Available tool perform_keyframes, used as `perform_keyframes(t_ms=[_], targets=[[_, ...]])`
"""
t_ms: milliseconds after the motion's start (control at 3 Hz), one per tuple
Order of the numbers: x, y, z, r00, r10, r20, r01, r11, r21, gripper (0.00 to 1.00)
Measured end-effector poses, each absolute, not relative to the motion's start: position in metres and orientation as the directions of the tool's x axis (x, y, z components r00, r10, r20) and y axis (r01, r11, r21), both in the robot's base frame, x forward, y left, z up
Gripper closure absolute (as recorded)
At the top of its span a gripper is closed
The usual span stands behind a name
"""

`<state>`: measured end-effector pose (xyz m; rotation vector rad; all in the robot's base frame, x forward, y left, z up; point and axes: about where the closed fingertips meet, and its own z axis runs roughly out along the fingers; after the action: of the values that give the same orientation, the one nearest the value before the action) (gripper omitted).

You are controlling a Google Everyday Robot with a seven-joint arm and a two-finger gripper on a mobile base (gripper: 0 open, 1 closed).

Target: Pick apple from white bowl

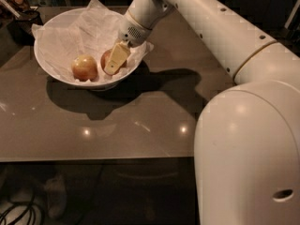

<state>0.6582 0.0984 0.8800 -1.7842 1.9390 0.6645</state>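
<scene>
I have the claw (113, 65) in the bowl (51, 71), apple (105, 58) just beside it, for pickup; grip state I cannot tell.

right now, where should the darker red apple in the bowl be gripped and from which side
Take the apple across its round middle, coming down from above. Its top is open, while the paler apple sits close beside it and the white bowl wall rises just in front. The gripper sits in the bowl at the apple's right side.
</scene>
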Motion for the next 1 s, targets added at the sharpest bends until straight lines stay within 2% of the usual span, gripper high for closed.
perform_keyframes(t_ms=[1000], targets=[[0.658, 0.098, 0.921, -0.062, -0.759, -0.649, -0.997, 0.012, 0.081, 1.0]])
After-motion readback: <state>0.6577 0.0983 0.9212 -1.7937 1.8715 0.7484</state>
